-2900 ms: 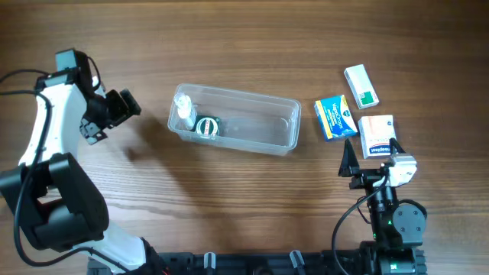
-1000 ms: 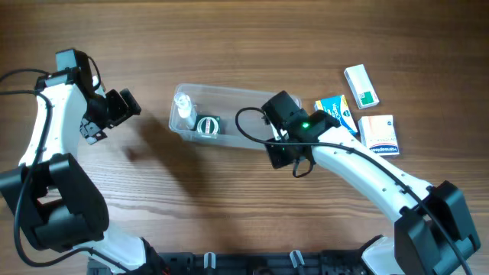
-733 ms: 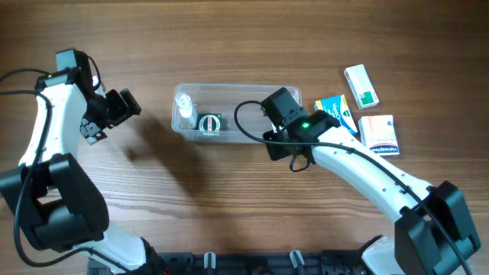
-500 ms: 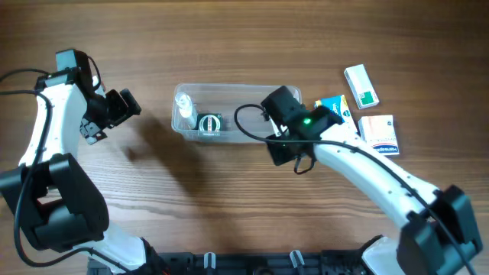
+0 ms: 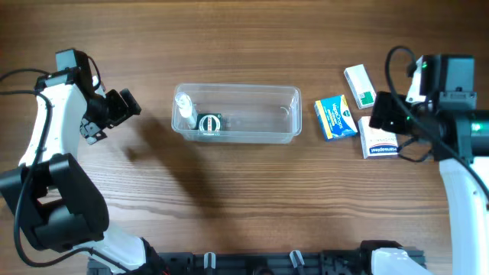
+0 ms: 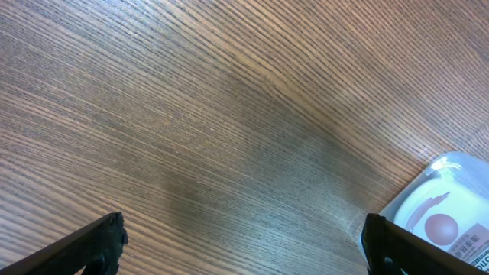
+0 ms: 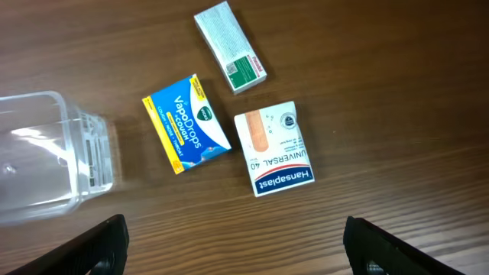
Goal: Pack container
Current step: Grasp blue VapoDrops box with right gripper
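- The right arm, which was at the right end of the container a second ago, now stands by the counter's right edge. The right gripper is above the three boxes, and its jaws, together then, are now wide apart and empty.
- The container, skewed before, now lies square to the counter's edges, mid-counter and apart from both arms.
- Packed so far: a white bottle and a round dark item sit at its left end. The rest of the tub is bare.
- Still out on the counter, toward the right edge: the blue VapoDrops box near the container's right end, the Hansaplast box and the white-and-green box.
- The left gripper hovers over bare wood toward the left edge, jaws wide apart, holding nothing.
- By my reckoning the packing is under halfway, with three boxes to go.
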Robot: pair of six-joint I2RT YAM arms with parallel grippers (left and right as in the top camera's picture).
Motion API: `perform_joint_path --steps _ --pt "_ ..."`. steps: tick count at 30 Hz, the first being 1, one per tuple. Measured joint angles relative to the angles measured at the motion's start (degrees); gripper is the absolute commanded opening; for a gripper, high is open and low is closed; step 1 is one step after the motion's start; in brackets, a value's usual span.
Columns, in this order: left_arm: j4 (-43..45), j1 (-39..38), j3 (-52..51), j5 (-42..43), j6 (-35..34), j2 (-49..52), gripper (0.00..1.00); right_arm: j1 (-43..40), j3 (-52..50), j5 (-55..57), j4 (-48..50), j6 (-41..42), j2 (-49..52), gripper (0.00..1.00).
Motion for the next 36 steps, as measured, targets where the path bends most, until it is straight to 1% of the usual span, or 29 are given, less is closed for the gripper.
perform_joint_path --steps 2,4,6,10,13,17,22,23,26,31,36 --pt "0.0 0.0 0.0 0.0 0.0 0.0 1.00 -0.7 0.0 -1.5 0.7 -1.7 1.9 0.93" --pt "0.0 0.0 0.0 0.0 0.0 0.0 1.00 -0.7 0.0 -3.7 1.0 -4.1 5.0 0.98" --pt "0.0 0.0 0.0 0.0 0.0 0.0 1.00 -0.7 0.0 -5.6 1.4 -5.9 8.2 1.00" --pt "0.0 0.0 0.0 0.0 0.0 0.0 1.00 -0.7 0.0 -9.6 3.6 -9.4 15.3 1.00" --pt "0.0 0.0 0.0 0.0 0.0 0.0 1.00 -0.7 0.0 -12.6 6.4 -11.6 20.1 0.95" --pt "0.0 0.0 0.0 0.0 0.0 0.0 1.00 -0.4 0.0 -14.5 9.5 -13.3 25.8 0.94" --pt "0.0 0.0 0.0 0.0 0.0 0.0 1.00 2.7 0.0 -14.7 12.0 -14.8 29.3 0.96" --pt "0.0 0.0 0.0 0.0 0.0 0.0 1.00 3.4 0.0 -14.5 12.3 -14.8 29.7 0.98" --pt "0.0 0.0 0.0 0.0 0.0 0.0 1.00 5.8 -0.1 -11.8 13.9 -15.1 31.7 1.00" --pt "0.0 0.0 0.0 0.0 0.0 0.0 1.00 6.3 -1.8 -8.6 16.7 -14.3 33.0 1.00" --pt "0.0 0.0 0.0 0.0 0.0 0.0 1.00 6.3 -7.0 -8.0 23.5 -14.3 33.0 1.00"
